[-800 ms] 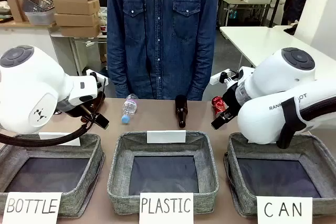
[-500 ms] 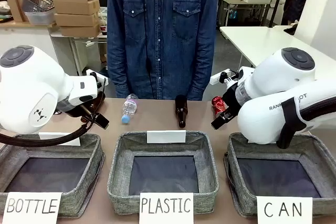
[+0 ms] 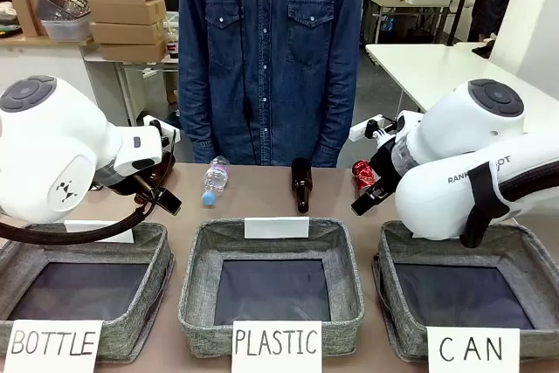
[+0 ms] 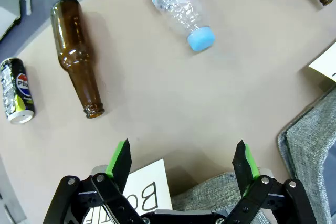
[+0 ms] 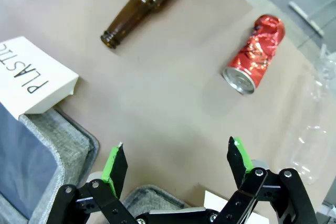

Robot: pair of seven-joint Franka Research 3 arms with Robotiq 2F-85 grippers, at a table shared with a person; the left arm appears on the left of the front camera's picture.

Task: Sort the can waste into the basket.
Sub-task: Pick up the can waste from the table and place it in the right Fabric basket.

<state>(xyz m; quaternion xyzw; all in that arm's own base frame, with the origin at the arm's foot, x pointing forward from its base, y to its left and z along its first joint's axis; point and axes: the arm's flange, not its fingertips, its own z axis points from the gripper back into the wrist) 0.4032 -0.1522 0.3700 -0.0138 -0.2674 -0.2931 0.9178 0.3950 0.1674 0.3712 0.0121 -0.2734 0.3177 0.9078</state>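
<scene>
Both cans are on the table and not yet in the basket marked CAN (image 3: pixel 390 299), which stands at my right front corner; its dark floor looks bare, though my right arm hides part of it, so I cannot be sure. My right gripper (image 5: pixel 177 148) hangs above the table with its fingers wide apart and nothing between them, and the red can (image 5: pixel 254 53) lies on its side a little beyond it, near the far edge. My left gripper (image 4: pixel 182 148) is also spread wide and holds nothing; the dark can (image 4: pixel 16 90) lies on its side off to one side of it, just beside a brown bottle (image 4: pixel 79 56). I think the main risk is rolling: both cans are dented and lie flat, so a finger that touches first on one side may push the can away instead of closing on it. A clear plastic bottle (image 5: pixel 315 129) lies near the red can, and a wide approach could knock it. The dark can is well apart from the right basket, so the long carry across the other two baskets could end in a wrong drop.
</scene>
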